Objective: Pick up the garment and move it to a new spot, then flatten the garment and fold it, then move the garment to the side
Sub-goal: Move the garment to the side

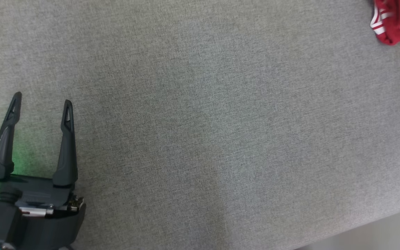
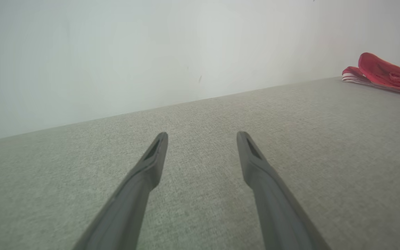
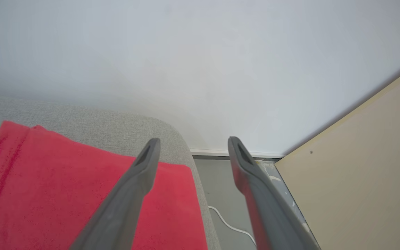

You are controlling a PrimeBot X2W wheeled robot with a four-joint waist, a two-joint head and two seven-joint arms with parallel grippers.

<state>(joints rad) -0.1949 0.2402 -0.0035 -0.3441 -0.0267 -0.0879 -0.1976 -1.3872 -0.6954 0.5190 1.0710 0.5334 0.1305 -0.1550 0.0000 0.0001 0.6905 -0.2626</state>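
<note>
The garment [image 1: 396, 21] is red with white stripes and lies folded at the far right corner of the grey cushioned surface [image 1: 200, 121]. In the left wrist view the garment [image 2: 384, 74] sits far off to the right, near the wall. My left gripper [image 1: 42, 100] hovers open at the lower left, nothing between its fingers, far from the cloth. In its own wrist view my right gripper [image 3: 190, 142] stands open just above the garment [image 3: 64, 194], its fingers spread over the cloth's edge and the cushion's rim, holding nothing.
A pale wall [image 2: 151, 52] runs along the far side of the cushion. Past the cushion's right end the floor [image 3: 221, 194] drops away, with a white cable [image 3: 231, 225] and a beige panel [image 3: 359, 173].
</note>
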